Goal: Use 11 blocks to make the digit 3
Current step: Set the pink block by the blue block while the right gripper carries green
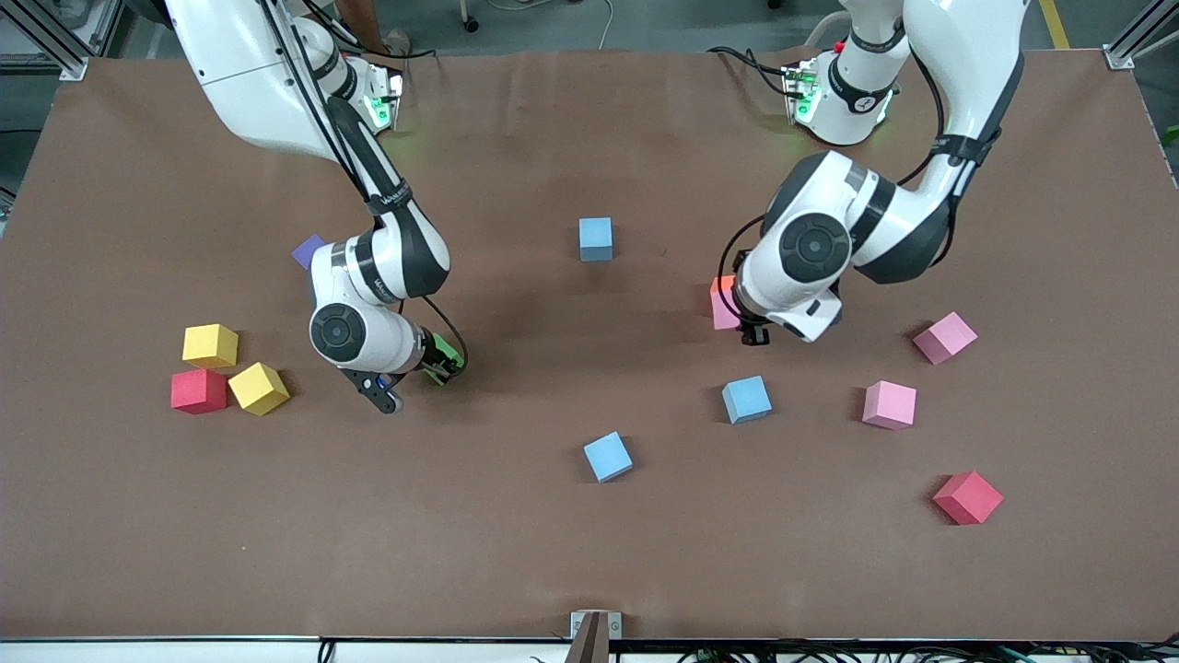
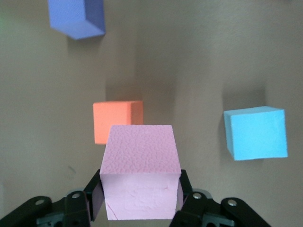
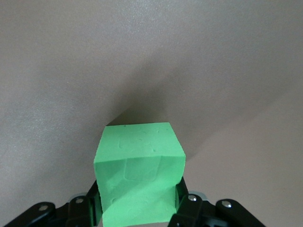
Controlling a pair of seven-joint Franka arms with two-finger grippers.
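A small matte green foam cube (image 3: 138,172) is seen clamped between the two black fingers (image 3: 90,201) of the right gripper (image 3: 137,205), one finger pressed against each side face. Faint creases are noted on the cube's facing side. A plain brown table surface (image 3: 151,56) is shown under it, crossed by a dark shadow touching the cube's upper edge.

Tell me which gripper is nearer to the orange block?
The left. The left gripper, shut on a pink block, is right beside the orange block. The right gripper holds a green block toward the right arm's end.
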